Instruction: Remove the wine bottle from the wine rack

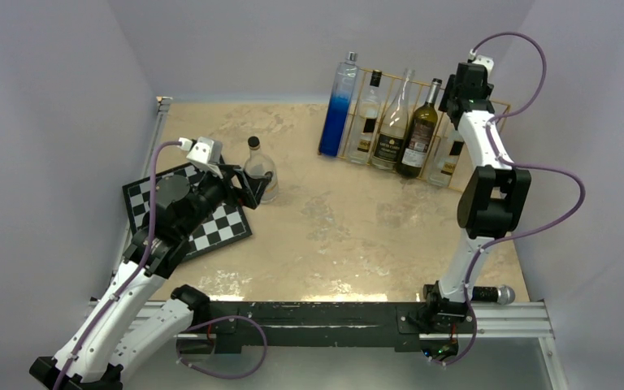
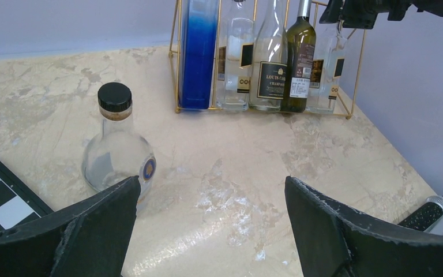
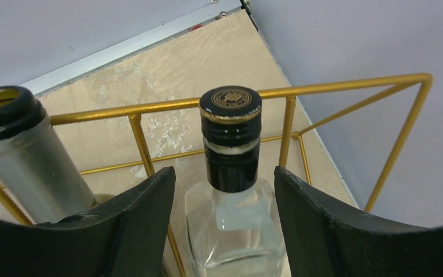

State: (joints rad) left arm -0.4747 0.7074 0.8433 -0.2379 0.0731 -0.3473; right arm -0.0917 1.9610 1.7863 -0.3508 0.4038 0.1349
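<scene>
My right claw [image 3: 224, 178] is open, one finger on each side of the bottle's [image 3: 231, 135] upright neck at centre frame, not touching. The bottle stands in the rack's [image 3: 352, 85] second slot from the right end, nearest this arm.

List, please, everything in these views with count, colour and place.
wine rack: one, gold, table's far right
blue bottle: one, blue, rack's left end
clear bottles: two, clear, in rack
green bottle: one, dark green, in rack
capped bottle: one, clear, rack's second slot from the right end
round bottle: one, clear, beside checkerboard
checkerboard: one, black and white, table's left
cylinder: one, black and silver, by right base
table: one, beige, underneath
left hand: one, black, open by round bottle
right hand: one, black, open astride capped bottle
</scene>
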